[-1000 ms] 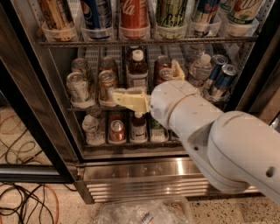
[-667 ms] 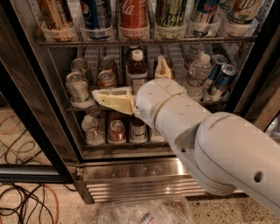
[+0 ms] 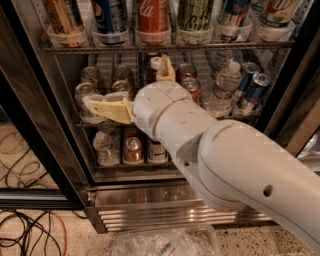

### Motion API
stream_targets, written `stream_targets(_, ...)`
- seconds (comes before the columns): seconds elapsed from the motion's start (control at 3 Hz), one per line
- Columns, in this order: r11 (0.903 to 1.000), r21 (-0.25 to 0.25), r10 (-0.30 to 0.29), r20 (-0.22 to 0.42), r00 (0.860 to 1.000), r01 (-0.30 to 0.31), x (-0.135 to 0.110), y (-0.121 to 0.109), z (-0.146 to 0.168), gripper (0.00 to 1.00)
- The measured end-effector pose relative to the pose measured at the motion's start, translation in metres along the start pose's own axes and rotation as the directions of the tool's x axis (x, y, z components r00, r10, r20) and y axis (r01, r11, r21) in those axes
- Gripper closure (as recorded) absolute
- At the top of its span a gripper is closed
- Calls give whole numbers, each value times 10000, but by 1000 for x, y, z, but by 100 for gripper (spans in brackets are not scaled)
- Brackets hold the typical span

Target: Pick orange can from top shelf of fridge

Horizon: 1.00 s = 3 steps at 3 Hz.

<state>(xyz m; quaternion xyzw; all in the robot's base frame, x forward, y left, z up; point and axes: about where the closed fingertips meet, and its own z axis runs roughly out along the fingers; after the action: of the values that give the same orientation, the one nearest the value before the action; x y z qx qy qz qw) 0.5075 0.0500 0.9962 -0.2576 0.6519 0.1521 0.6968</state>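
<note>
Cut off by the top edge: orange can [image 3: 64, 15] and its neighbours on the top shelf [image 3: 165, 48], lids out of sight. Hidden behind the gripper [image 3: 126, 82] and arm [image 3: 240, 165], in front of the fridge's [image 3: 150, 200] middle: several drinks. Cut off at the right edge: rest of the arm. Too small to read: labels on the bottom cans [image 3: 133, 149].

Workplace pantry or lab corner, commercial drinks fridge [image 3: 150, 197] with black door frame, wire racks [image 3: 165, 48] of cans [image 3: 152, 15] and bottles [image 3: 227, 82], loose cables [image 3: 30, 235] on speckled floor [image 3: 80, 242], my tool [image 3: 127, 82] spread wide in front of them
</note>
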Motion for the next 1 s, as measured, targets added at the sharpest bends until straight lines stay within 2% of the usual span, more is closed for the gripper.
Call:
stream_targets(0.33, 9982, 408, 409, 559, 9976, -432, -14, -1, 36, 0)
stream_targets(0.67, 9982, 401, 412, 566, 9975, -435, -14, 1, 38, 0)
stream_targets(1.0, 9983, 188, 538, 632, 9966, -551, -16, 2, 36, 0)
